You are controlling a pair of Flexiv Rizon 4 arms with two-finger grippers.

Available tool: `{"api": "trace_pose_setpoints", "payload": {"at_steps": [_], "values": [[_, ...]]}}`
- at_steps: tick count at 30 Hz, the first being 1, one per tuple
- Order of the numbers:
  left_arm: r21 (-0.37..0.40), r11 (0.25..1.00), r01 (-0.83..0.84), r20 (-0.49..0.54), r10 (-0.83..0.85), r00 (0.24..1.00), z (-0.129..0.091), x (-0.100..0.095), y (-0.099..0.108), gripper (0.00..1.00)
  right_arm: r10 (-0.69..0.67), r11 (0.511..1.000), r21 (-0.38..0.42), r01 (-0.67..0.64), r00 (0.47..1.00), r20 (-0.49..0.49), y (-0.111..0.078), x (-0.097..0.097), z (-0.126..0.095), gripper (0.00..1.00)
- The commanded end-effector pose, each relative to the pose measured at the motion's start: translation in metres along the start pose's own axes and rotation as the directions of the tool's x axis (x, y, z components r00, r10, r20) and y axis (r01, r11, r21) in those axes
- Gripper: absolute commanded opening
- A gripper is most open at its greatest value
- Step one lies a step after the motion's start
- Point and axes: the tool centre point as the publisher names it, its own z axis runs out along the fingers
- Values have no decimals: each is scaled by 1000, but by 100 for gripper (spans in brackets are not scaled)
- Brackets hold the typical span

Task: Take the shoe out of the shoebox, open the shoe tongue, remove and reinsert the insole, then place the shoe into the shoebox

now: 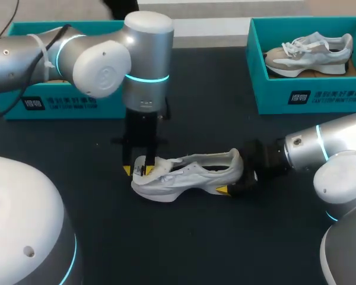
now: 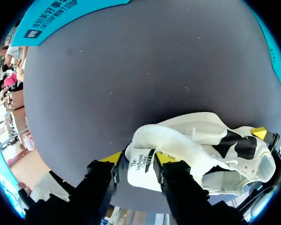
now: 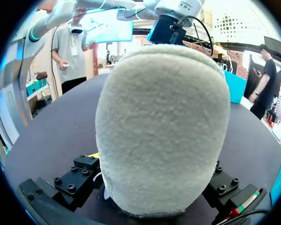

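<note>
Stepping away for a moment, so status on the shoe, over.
Left gripper shut on the tongue. Right gripper shut on the heel; white shoe on the table. Nothing in the way.

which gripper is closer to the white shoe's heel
Right. The right gripper is shut on the heel; the left gripper is at the far end of the shoe, pinching the tongue.

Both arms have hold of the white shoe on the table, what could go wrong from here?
The left fingers pinch only the end of the labelled flap of the white shoe, so it could slip free when pulled. The right gripper clamps the soft heel; if that grip yields, the whole shoe may drag across the table instead of opening.
</note>
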Motion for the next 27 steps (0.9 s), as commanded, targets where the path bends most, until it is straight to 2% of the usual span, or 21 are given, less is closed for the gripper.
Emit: {"api": "trace_pose_setpoints", "payload": {"at_steps": [1,6,7,11,16,20,24,26,27], "values": [[17,1000,-7,-29,8,1000,-9,-13,1,53,0,1000,3,0,1000,1,-2,-1,1,0],[26,998,-62,-82,64,995,-27,-18,6,63,0,1000,3,0,1000,1,-2,-1,1,0],[28,996,-88,-93,90,992,-30,-18,6,68,0,1000,3,0,1000,1,-2,-1,1,0],[57,982,-181,-137,188,973,-46,-19,8,99,0,1000,3,0,1000,1,-2,-1,1,0],[139,944,-300,-148,320,936,-70,-13,8,100,0,1000,3,0,1000,1,-2,-1,1,0],[214,873,-439,-115,468,876,-92,-4,6,100,0,1000,3,0,1000,1,-2,-1,1,0],[280,758,-589,-13,616,787,-111,10,0,100,0,1000,3,0,1000,1,-2,-1,1,0],[305,674,-673,36,698,715,-121,19,-4,100,0,1000,3,0,1000,1,-2,-1,1,0],[287,603,-744,58,764,642,-126,23,-7,100,0,1000,3,0,1000,1,-2,-1,1,0]]}}
